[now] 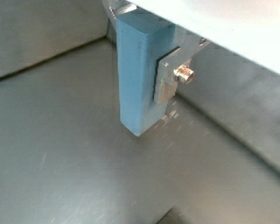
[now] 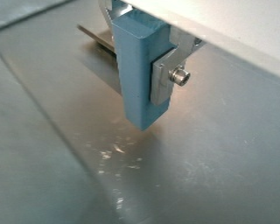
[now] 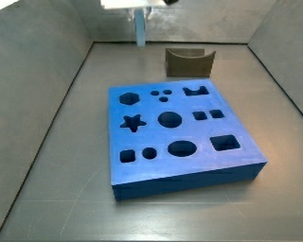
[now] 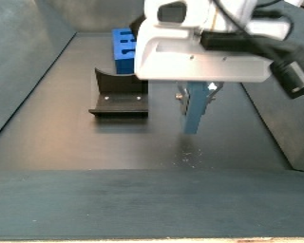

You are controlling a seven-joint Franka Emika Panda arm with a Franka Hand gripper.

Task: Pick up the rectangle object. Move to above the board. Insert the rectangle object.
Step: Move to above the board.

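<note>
Transport to the board is being called for next, as the rectangle object is being clamped upright between the gripper fingers.

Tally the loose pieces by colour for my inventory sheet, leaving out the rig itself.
Pale blue: 1, the bar, hanging upright in the gripper above the floor.
Bright blue: 1, the board, flat on the floor.
Dark olive-brown: 1, the notched block, beyond the board.
Total: 3
</note>
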